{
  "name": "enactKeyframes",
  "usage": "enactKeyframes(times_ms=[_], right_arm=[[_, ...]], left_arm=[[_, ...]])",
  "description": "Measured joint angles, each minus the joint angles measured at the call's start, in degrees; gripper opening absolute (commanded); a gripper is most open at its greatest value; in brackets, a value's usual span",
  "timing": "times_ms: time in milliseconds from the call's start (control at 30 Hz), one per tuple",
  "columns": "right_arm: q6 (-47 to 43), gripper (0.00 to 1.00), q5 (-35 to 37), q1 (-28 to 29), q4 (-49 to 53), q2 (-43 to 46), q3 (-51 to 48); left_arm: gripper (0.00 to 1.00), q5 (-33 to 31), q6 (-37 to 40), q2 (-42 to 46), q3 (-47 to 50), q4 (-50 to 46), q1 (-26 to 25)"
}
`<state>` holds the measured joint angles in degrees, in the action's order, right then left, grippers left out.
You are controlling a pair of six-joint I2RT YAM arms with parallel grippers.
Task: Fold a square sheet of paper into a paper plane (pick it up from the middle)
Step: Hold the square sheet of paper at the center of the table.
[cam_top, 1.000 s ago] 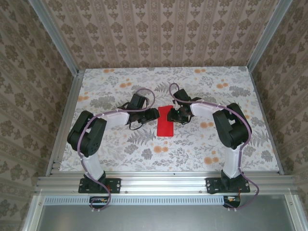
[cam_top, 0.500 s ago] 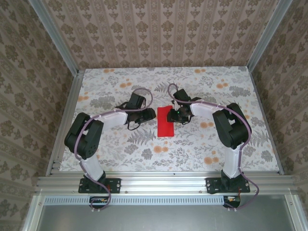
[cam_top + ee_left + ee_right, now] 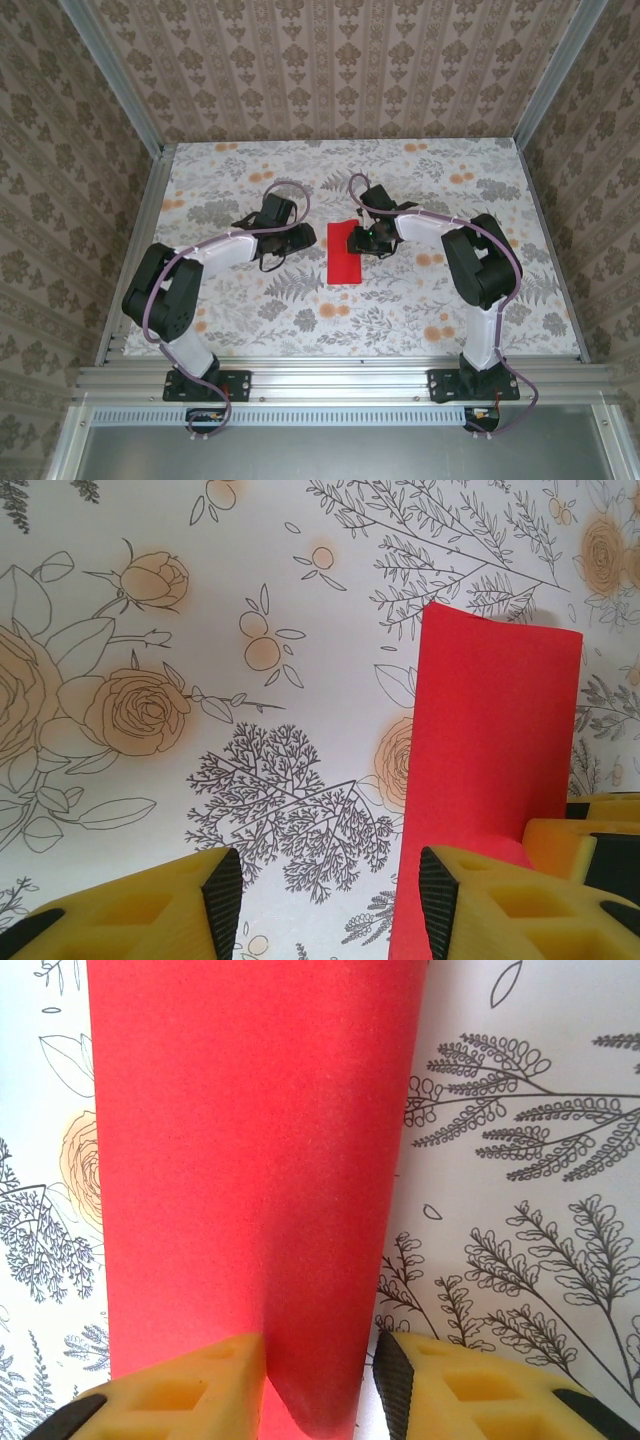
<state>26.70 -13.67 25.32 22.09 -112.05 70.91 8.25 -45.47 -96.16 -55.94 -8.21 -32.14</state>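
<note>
The square sheet of paper [image 3: 344, 262] lies mid-table, bright red and folded into a narrow rectangle. In the left wrist view the sheet [image 3: 490, 740] sits to the right with its far edge curling up. My left gripper [image 3: 308, 238] is at the sheet's left edge, open [image 3: 330, 900], with bare table between its pads and its right finger [image 3: 500, 910] over the red edge. My right gripper [image 3: 358, 238] is at the sheet's upper right. It is shut [image 3: 320, 1390] on a raised fold of the paper [image 3: 250, 1140].
The floral table cover [image 3: 250, 190] spreads all round the paper. Aluminium rails [image 3: 330, 378] frame the table, with patterned walls behind. The right gripper's yellow fingers [image 3: 590, 830] show beside the sheet in the left wrist view.
My left arm's elbow has swung out to the left and its gripper has drawn back a little from the paper. The right gripper and the sheet have stayed put.
</note>
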Motion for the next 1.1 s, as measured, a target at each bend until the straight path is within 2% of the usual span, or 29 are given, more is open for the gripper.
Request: enactKeyframes(times_ms=[467, 767, 1100], right_arm=[[0.92, 0.39, -0.02, -0.07, 0.83, -0.59, 0.76], [0.92, 0.38, 0.0, -0.07, 0.9, -0.7, 0.87], [0.92, 0.38, -0.02, -0.17, 1.11, -0.85, 1.05]], left_arm=[[0.51, 0.74, -0.02, 0.0, 0.0, 0.2, -0.02], [0.41, 4.98, -0.87, -0.79, -0.09, 3.26, -0.39], [0.29, 10.84, -1.46, -7.39, -3.87, 6.29, -3.37]])
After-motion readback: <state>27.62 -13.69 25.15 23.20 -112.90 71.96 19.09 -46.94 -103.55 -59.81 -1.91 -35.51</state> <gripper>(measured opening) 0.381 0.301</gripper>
